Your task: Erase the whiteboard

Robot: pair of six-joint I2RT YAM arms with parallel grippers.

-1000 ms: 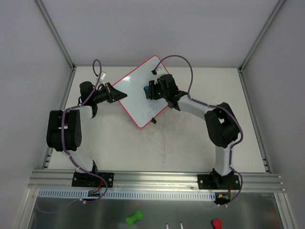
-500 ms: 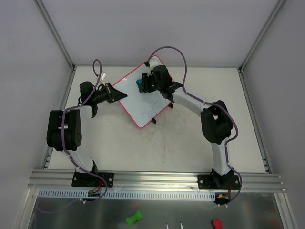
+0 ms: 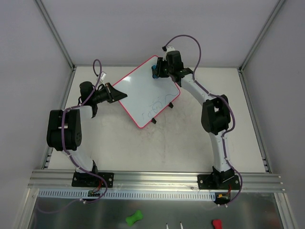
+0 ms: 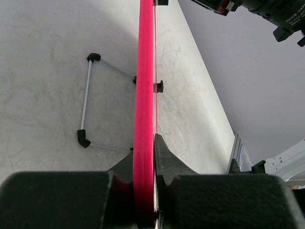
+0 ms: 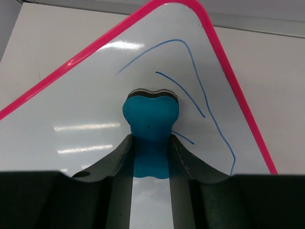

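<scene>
I judge the wipe partly done. The whiteboard [image 3: 143,95] sits turned like a diamond at the far middle of the worktop [image 3: 167,148], and most of its face looks white from above. My left hand [image 3: 114,93] is pressed together on the pink frame at the board's left corner, steadying it. My right hand [image 5: 151,141] is pinching the blue eraser [image 5: 151,114] and presses its head against the board up by the far corner. Its wrist camera shows what is left there: several blue strokes [image 5: 182,92] curving just beyond and to the right of the eraser, running down along the pink edge. From above I also make out a faint scribble [image 3: 156,106] near the lower right edge, so that patch needs a pass as well. Against a second ago, the right arm has carried the eraser from the middle of the board out to the far corner, stretching well forward to reach it. The board itself and my left hand sit where they were.
</scene>
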